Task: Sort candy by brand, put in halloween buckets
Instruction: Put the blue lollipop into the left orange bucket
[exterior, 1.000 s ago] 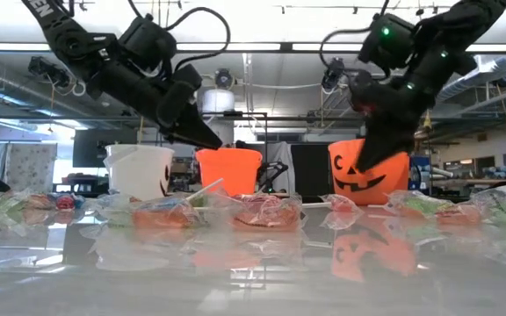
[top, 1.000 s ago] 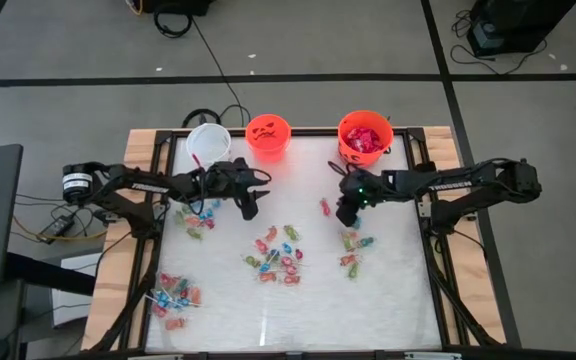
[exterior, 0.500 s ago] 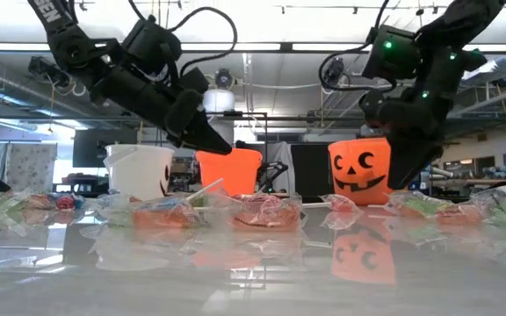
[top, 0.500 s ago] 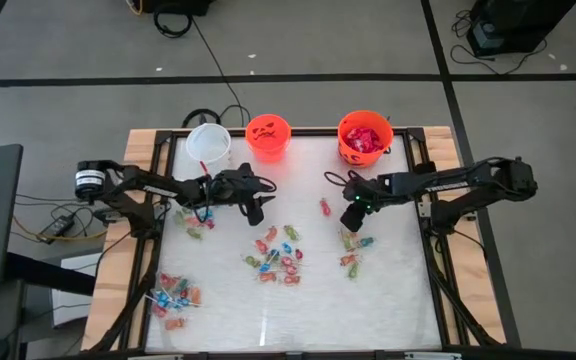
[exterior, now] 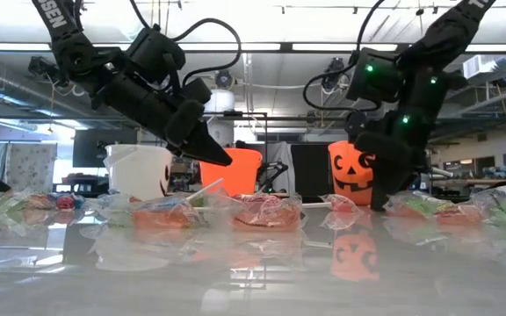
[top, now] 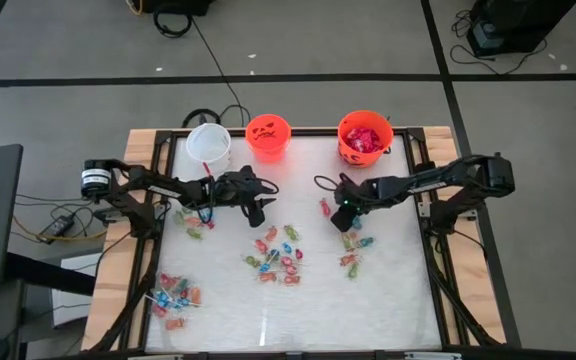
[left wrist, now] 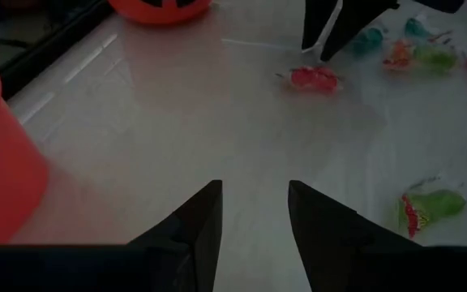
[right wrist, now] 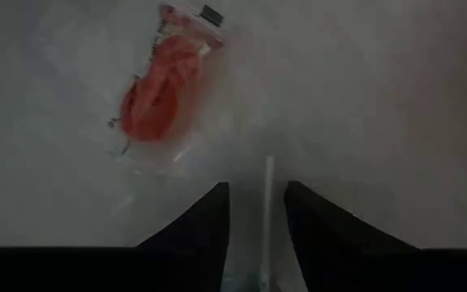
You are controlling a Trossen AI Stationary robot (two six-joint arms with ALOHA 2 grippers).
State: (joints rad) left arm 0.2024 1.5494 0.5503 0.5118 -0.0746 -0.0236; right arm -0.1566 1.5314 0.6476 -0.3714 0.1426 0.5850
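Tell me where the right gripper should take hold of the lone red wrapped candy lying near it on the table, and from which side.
Probably from straight above, across the narrow width of the red candy: it lies flat and alone on the table, its wrapper longer than wide. The right gripper hovers low beside it, fingers parted.

From my remote station: the left gripper hangs above the table, angled down in front of the small orange bucket, beside the white bucket. The right gripper reaches down to the tabletop before the larger jack-o'-lantern bucket. Wrapped candy lies strewn across the glossy table.
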